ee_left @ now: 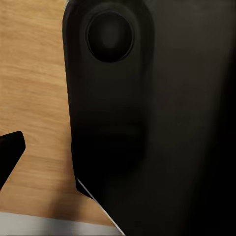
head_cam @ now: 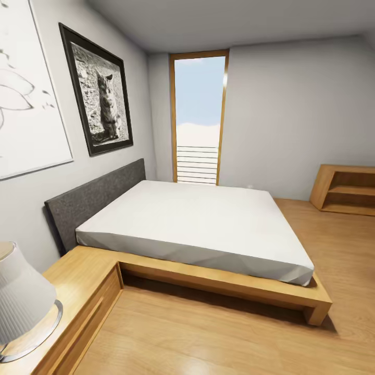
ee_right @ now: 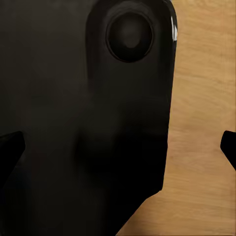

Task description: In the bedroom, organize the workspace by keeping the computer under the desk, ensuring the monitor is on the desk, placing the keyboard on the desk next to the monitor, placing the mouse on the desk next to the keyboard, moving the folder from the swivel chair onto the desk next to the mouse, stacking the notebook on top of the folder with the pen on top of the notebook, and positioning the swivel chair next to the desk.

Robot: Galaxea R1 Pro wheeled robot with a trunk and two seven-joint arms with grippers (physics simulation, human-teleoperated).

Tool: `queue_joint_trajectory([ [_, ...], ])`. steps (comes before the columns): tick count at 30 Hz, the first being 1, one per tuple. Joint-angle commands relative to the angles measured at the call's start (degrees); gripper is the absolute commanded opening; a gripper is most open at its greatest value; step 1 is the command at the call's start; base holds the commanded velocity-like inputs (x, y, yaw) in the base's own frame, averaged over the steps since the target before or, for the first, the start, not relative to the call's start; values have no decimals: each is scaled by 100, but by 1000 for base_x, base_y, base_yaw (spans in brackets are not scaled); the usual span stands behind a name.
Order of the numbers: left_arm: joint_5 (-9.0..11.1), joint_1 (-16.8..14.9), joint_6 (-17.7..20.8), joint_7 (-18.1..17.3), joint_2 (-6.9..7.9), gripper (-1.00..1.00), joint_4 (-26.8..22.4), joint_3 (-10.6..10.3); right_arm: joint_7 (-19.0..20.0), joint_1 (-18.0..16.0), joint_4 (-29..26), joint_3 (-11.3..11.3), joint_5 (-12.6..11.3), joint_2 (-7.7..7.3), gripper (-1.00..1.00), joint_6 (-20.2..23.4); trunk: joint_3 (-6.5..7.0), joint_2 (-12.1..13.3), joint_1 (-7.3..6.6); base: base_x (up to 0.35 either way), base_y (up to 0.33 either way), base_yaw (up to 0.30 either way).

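Wood floor (head_cam: 208,333), prob. cloth headboard (head_cam: 94,200)

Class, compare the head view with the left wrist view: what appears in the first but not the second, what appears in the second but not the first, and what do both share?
Head view alone: a bed, a cat picture, a tall window, a lamp and a wooden shelf. Left wrist view alone: a dark part of the robot's body close up, with a black claw fingertip at the edge. Both share the wooden floor.
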Motion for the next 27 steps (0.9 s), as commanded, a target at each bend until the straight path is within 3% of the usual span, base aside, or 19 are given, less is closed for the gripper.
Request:
queue_joint_trajectory([
  [1, 0, -1, 0, 0, 0, 100, 0, 0, 0, -1, 0, 0, 0, 0, 100, 0, -3, -1, 0, 0, 0, 0],
  [5, -17, -19, 50, -10, -130, 100, -114, 0, 35, -115, -44, 18, 9, 123, 100, 34, 51, 119, -65, 0, 0, 0],
  [11, -17, -19, 52, -9, -275, 100, -127, 7, 32, -168, -43, 0, -16, 104, 100, 13, 159, 360, -197, 0, 0, 0],
  [27, -17, -19, 53, -9, -289, 100, -132, 3, 35, -185, -41, 15, -13, 88, 100, -307, 446, 1001, -549, 0, 0, -35],
])
